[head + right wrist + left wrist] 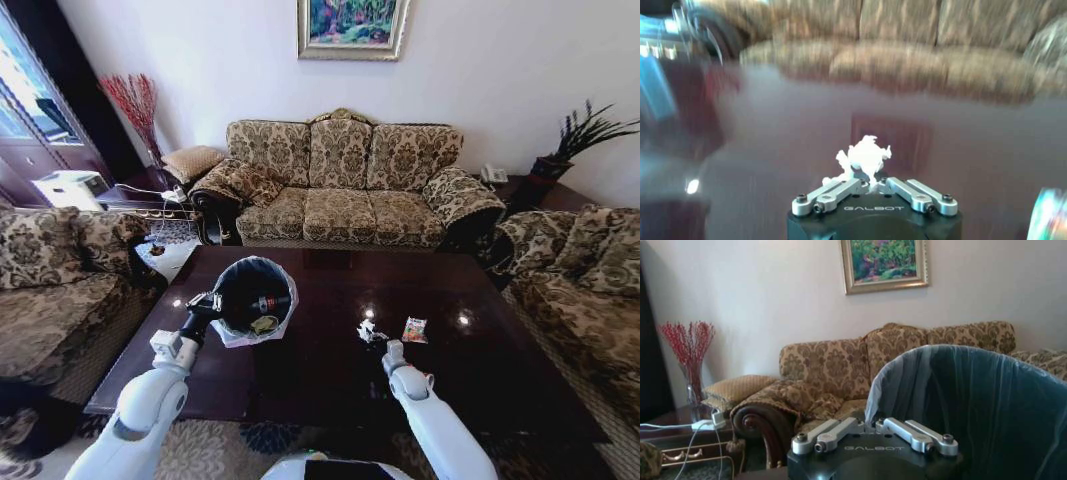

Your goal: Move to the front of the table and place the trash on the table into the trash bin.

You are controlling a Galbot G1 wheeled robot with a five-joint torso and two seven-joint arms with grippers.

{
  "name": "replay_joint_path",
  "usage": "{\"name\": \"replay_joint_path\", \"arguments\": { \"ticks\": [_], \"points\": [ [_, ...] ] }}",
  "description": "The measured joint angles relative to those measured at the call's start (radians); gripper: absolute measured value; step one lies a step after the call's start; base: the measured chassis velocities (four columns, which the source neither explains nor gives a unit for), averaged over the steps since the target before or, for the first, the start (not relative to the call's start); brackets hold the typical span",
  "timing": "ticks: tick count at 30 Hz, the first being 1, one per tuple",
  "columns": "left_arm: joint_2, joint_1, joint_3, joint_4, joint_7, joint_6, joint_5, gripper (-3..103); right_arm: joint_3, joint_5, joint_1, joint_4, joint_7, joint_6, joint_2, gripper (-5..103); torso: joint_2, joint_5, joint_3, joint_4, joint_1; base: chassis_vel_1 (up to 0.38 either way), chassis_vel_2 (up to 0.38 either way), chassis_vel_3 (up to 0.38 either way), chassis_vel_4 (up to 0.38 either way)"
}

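The left tool (205, 303) is gripping the rim of the trash bin (252, 298), fingers closed on the bag-lined edge, and is holding it tilted over the surface (330, 385) at about ten o'clock from the middle. A red-capped bottle (268, 303) and a yellowish scrap (264, 324) are lying inside. With the bin leaning like this, the contents could be spilling out if the tilt grows, and a grip that is mostly on the thin liner could be slipping.

Toward the centre, the right tool (871, 186) is pinching the lower edge of a crumpled white paper (863, 155), fingers nearly shut on it. The hold looks to be catching only a corner, so the paper may be tearing or dropping during the carry across to the bin. Just at three o'clock from it, a snack wrapper (414, 329) is lying on the surface, still to be collected; a sweeping arm could be knocking it away.
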Motion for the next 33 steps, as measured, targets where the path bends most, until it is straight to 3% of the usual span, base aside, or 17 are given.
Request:
{"name": "replay_joint_path", "arguments": {
  "ticks": [3, 4, 7, 8, 11, 14, 16, 18, 21, 27, 33],
  "points": [
    [0.019, -0.001, 0.001, -0.007, -0.003, 0.009, -0.018, 3, 0.044, 0.040, -0.027, 0.226, 0.005, -0.041, -0.042, -2, 0.000, 0.0001, 0.000, -0.0002, 0.000, 0.000, 0.000, 0.000, 0.000],
    [0.019, -0.001, 0.001, -0.007, -0.003, 0.009, -0.018, 3, 0.044, 0.040, -0.027, 0.226, 0.005, -0.041, -0.042, -2, 0.000, 0.0001, 0.000, -0.0002, 0.000, 0.000, 0.000, 0.000, 0.000],
    [0.061, -0.023, 0.014, -0.015, -0.014, 0.046, -0.070, 3, 0.054, 0.148, -0.022, 0.475, 0.011, -0.107, -0.118, -1, 0.000, -0.0005, 0.000, 0.0001, 0.000, 0.000, 0.000, 0.000, 0.000],
    [0.061, -0.023, 0.014, -0.015, -0.014, 0.046, -0.070, 3, 0.054, 0.148, -0.022, 0.475, 0.011, -0.107, -0.118, -1, 0.000, -0.0005, 0.000, 0.0001, 0.000, 0.000, 0.000, 0.000, 0.000],
    [0.156, -0.047, 0.045, -0.036, -0.029, 0.119, -0.185, 3, 0.041, 0.305, 0.051, 0.672, -0.018, -0.158, -0.237, 0, 0.000, -0.0004, 0.000, -0.0002, 0.000, 0.000, 0.000, 0.000, 0.000],
    [0.203, -0.058, 0.060, -0.034, -0.034, 0.139, -0.228, 3, 0.013, 0.364, 0.102, 0.711, -0.047, -0.169, -0.293, 0, 0.000, -0.0003, 0.000, -0.0001, 0.000, 0.000, 0.000, 0.000, 0.000],
    [0.265, -0.093, 0.090, -0.004, -0.036, 0.143, -0.263, 3, -0.048, 0.472, 0.218, 0.742, -0.102, -0.212, -0.348, 0, 0.000, -0.0001, 0.000, -0.0002, 0.000, 0.000, 0.000, 0.000, 0.000],
    [0.285, -0.114, 0.111, 0.009, -0.038, 0.143, -0.272, 3, -0.074, 0.516, 0.280, 0.746, -0.121, -0.241, -0.355, 0, 0.000, 0.0000, 0.000, 0.0000, 0.000, 0.000, 0.000, 0.000, 0.000],
    [0.330, -0.195, 0.208, 0.042, -0.047, 0.153, -0.298, 3, -0.231, 0.638, 0.467, 0.742, -0.119, -0.312, -0.346, 0, 0.000, -0.0006, 0.000, 0.0002, 0.000, 0.000, 0.000, 0.000, 0.000],
    [0.350, -0.238, 0.276, 0.048, -0.057, 0.166, -0.323, 3, -0.418, 0.619, 0.550, 0.699, -0.113, -0.355, -0.310, 0, 0.000, -0.0003, 0.000, 0.0000, 0.000, 0.000, 0.000, 0.000, 0.000],
    [0.355, -0.230, 0.261, 0.047, -0.056, 0.167, -0.327, 3, -0.459, 0.542, 0.533, 0.689, -0.139, -0.407, -0.309, -2, 0.000, -0.0003, 0.000, 0.0000, 0.000, 0.000, 0.000, 0.000, 0.000]
  ]
}}
